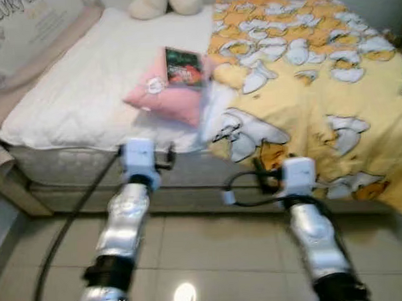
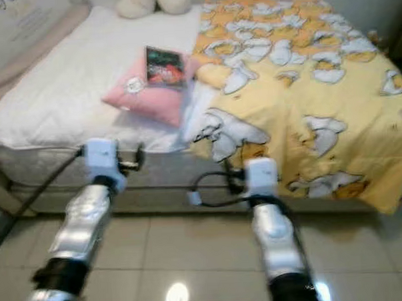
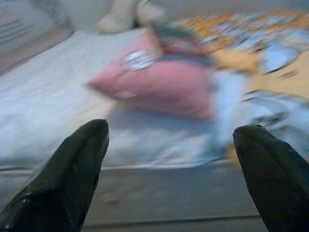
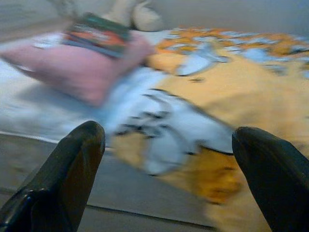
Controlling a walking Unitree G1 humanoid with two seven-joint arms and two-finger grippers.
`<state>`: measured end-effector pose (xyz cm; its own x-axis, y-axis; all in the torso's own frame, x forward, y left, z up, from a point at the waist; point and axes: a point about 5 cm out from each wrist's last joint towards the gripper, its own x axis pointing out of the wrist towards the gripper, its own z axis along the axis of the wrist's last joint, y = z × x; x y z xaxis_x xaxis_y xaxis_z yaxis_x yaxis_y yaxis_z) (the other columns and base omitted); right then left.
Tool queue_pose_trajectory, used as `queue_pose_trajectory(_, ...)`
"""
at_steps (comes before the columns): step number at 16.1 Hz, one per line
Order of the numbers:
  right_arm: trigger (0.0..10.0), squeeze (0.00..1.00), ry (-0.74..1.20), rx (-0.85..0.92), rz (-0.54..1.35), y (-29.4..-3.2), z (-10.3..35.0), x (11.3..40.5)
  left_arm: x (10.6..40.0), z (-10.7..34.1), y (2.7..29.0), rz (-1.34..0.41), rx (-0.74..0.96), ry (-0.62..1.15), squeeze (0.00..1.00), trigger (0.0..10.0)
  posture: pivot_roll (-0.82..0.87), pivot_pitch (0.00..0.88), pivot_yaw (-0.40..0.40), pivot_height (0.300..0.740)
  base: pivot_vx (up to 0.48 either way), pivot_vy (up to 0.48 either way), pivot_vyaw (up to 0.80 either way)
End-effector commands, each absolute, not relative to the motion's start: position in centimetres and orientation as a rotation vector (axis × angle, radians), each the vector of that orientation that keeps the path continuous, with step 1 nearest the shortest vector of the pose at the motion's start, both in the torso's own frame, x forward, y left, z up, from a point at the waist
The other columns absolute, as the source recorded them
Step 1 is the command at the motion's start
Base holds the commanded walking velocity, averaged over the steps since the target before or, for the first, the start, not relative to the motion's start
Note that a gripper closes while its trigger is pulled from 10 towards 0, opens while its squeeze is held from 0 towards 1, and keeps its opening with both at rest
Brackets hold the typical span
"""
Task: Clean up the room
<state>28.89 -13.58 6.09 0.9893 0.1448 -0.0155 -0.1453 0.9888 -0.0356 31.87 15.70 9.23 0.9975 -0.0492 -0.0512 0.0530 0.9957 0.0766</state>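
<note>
Nearest the head camera, the two silver arms reach forward over a pale tiled floor (image 1: 212, 250) toward the side of a bed (image 1: 75, 162). The left gripper (image 3: 169, 159) is held before the mattress edge with its black fingers (image 3: 72, 164) spread wide and nothing between them. The right gripper (image 4: 169, 159) is likewise wide and empty, pointed at the hanging edge of a yellow blanket (image 1: 332, 98) printed with white and orange cartoon figures. That blanket covers the right part of the bed and droops over its side. On the bare white sheet (image 1: 85, 95) just beside the blanket's edge lies a pink pillow (image 1: 168, 92), and a book (image 1: 183, 66) with a dark green and red cover rests on top of it. A cream plush toy (image 1: 164, 2) sits at the far end of the bed. The wrist views are blurred.
</note>
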Motion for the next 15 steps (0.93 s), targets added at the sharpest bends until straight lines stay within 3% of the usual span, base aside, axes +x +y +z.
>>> queue_pose_trajectory(1,10.0,0.0,0.013,-0.056,0.124,-14.48,6.24,29.08,32.05,9.41,14.86,-0.072,0.075,0.042,0.0,10.0,-0.19,0.0,0.062,0.74,0.341,0.337,0.0)
queue_pose_trajectory(6,10.0,0.0,0.003,-0.064,0.135,-14.49,6.35,29.27,31.76,8.69,15.03,-0.04,0.042,0.052,0.0,10.0,-0.19,0.0,0.061,0.74,0.345,0.334,0.0)
queue_pose_trajectory(9,10.0,0.0,0.006,-0.068,0.138,-14.58,6.26,29.27,32.09,8.49,15.4,-0.009,0.089,0.08,0.0,10.0,-0.19,0.0,0.059,0.74,0.0,0.0,0.0)
queue_pose_trajectory(15,10.0,0.0,0.01,-0.065,0.152,-14.2,6.14,29.23,32.39,8.64,15.48,0.008,0.067,0.069,0.0,10.0,-0.19,0.0,0.055,0.74,0.216,-0.407,0.0)
